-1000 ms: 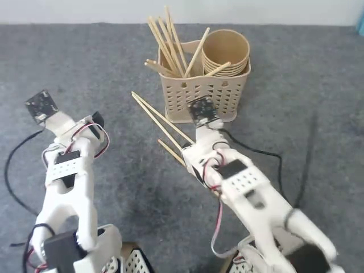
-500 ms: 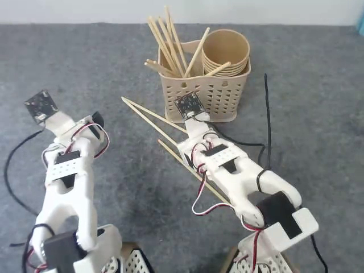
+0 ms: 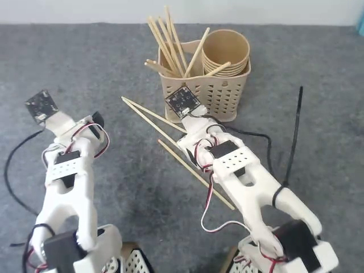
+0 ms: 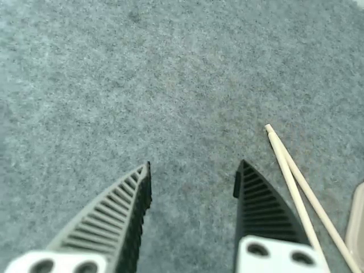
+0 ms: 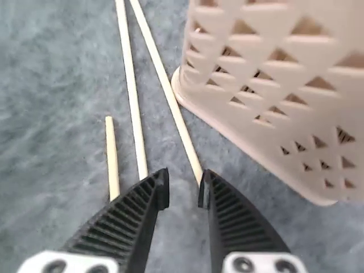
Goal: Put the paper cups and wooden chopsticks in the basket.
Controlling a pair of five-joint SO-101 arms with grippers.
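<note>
A beige basket (image 3: 211,91) at the back of the carpet holds stacked paper cups (image 3: 226,50) and several wooden chopsticks (image 3: 166,41). Two loose chopsticks (image 3: 149,114) lie side by side in front of its left corner. A third chopstick (image 3: 196,175) lies nearer, beside the right arm (image 3: 233,168). My right gripper (image 5: 183,179) hangs just above the carpet beside the basket (image 5: 273,74), open by a narrow gap. The near end of one chopstick (image 5: 165,85) lies at that gap. My left gripper (image 4: 193,170) is partly open over bare carpet, with the pair's far tips (image 4: 290,176) beside it.
The left arm (image 3: 68,165) stands on the left, well apart from the basket. A black cable (image 3: 294,133) arcs up on the right side. Grey carpet lies open between the two arms and along the left.
The right arm's wrist swung left and closer to the basket's front. The pair of loose chopsticks shifted left. The third chopstick now shows at full length. The left arm kept still.
</note>
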